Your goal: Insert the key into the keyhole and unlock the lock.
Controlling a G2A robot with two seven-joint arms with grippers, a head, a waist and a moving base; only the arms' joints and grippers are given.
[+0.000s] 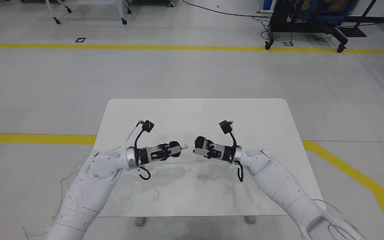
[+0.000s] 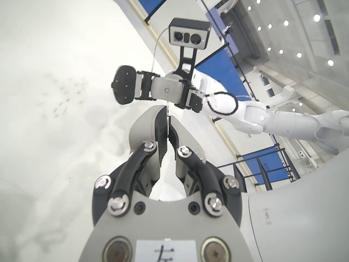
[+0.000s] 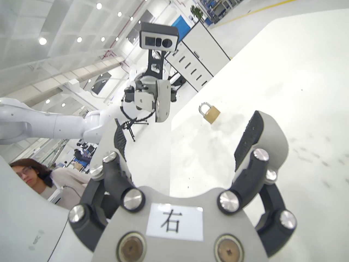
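closest in, the left tool point(image 2: 168, 118) is clenched, its ribbed pads pressed together on a thin metal sliver that pokes out at the tips, which i take to be the key point(image 2: 168, 111). facing it, just across a small gap above the bench point(image 1: 252, 120), the right tool point(image 3: 188, 129) hangs spread wide with nothing between its pads. farther out, the padlock point(image 3: 210, 113) lies on the bench beyond the right tool, a brass body with a silver shackle, apart from both tools and touched by neither. by my reading the task is at an early stage: the key looks to be in hand, but the padlock is not yet picked up or steadied, the key is not in the keyhole, and the turn to unlock it is all left to do. the key is mostly buried between the pads, so its shape and which way its teeth face are hard to make out. the keyhole cannot be seen from here, and the shackle looks closed, though it is too small to be sure.
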